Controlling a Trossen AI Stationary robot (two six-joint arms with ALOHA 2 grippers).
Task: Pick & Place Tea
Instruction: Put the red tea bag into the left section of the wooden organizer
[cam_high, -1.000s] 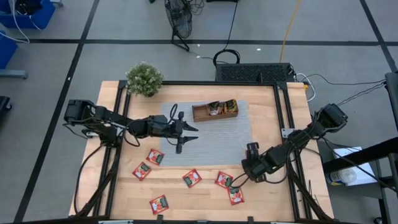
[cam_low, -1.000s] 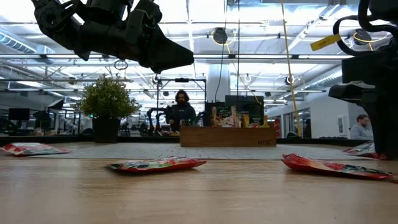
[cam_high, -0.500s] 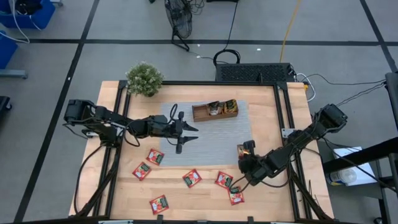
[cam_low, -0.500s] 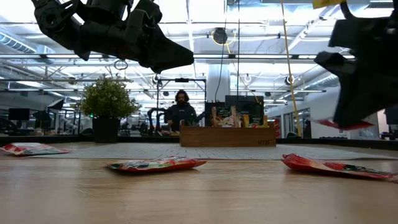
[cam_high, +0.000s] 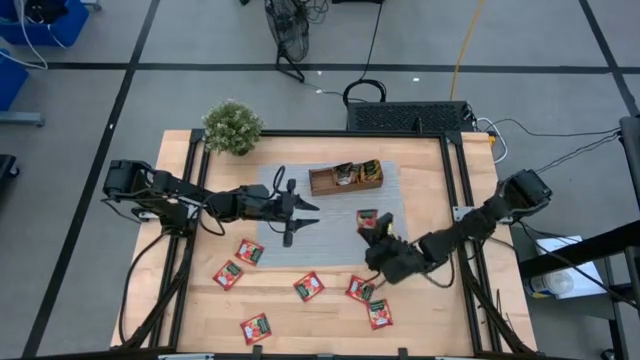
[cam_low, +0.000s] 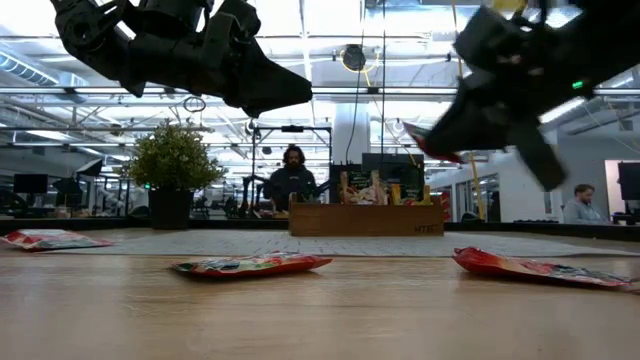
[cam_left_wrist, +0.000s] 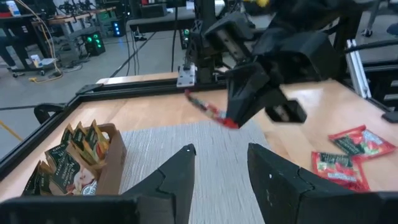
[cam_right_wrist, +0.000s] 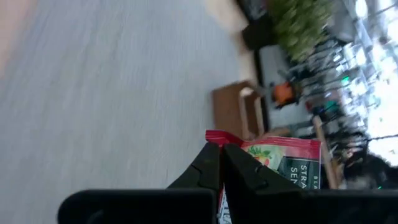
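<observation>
Red-wrapped, a tea packet (cam_high: 368, 217) sat pinched in the right gripper (cam_high: 372, 226), jaws clamped on one edge. Over the last second it had risen off the worktop (cam_high: 440, 320) and swung toward the wooden tray (cam_high: 346, 178), so delivery looked close. White letters "STR" and "SE" showed on the wrapper. Beside the tray the left gripper (cam_high: 302, 218) hovered, half open and empty. Six packets (cam_high: 309, 286) lay on the wood nearer the front edge.

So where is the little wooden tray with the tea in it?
In the high view the wooden tray sits at the far middle of the table on the grey mat, right of the potted plant and just beyond the left gripper.
</observation>
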